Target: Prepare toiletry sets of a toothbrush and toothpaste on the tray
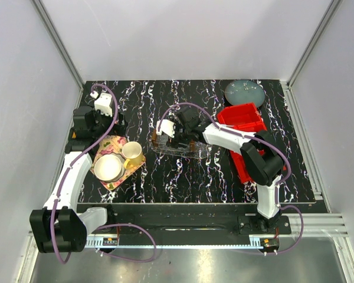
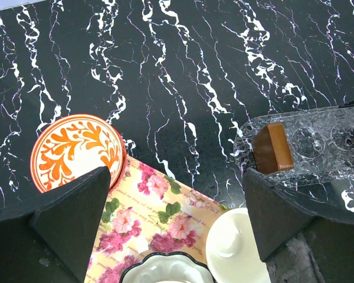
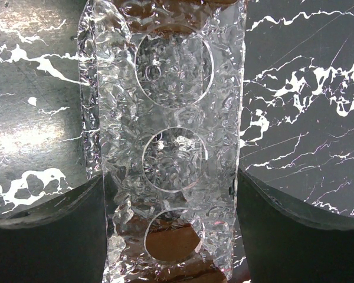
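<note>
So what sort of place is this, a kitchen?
Most likely a robotics lab booth, not a kitchen: a left arm and right arm bolted at the edge of a marbled table, plain white panels around it, and props like a clear tray and red bin.

Arms: we count two; left arm (image 1: 71, 174), right arm (image 1: 233, 137)
Clear tray (image 3: 94, 88): one; we see three round circles (image 3: 174, 62) in its floor
Brown handles (image 2: 272, 147): two, one at each end of it
Flowery tray (image 2: 159, 206): one
Cup (image 1: 131, 152): one
Bowl (image 1: 109, 168): one
Orange plate (image 2: 76, 147): one
Red bin (image 1: 251, 127): one, as far as we can tell
Grey disc (image 1: 245, 92): one
</note>
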Action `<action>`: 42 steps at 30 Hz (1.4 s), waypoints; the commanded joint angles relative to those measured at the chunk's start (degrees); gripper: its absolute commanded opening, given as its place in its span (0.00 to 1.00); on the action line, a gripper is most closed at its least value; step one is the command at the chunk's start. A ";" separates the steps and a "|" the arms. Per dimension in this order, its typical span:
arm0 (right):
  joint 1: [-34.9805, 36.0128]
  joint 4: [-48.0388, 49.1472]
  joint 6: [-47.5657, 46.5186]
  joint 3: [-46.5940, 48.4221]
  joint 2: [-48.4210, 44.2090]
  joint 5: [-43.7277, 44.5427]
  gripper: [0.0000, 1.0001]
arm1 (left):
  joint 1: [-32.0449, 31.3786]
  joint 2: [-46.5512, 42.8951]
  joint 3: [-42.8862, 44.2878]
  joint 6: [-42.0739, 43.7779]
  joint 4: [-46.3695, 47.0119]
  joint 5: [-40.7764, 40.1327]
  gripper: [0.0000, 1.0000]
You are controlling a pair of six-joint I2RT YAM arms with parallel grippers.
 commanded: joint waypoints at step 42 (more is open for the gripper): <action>-0.34 0.43 4.73 3.86 -0.95 -0.70 1.00 | -0.05 -0.93 0.10 1.15 3.47 -0.34 0.99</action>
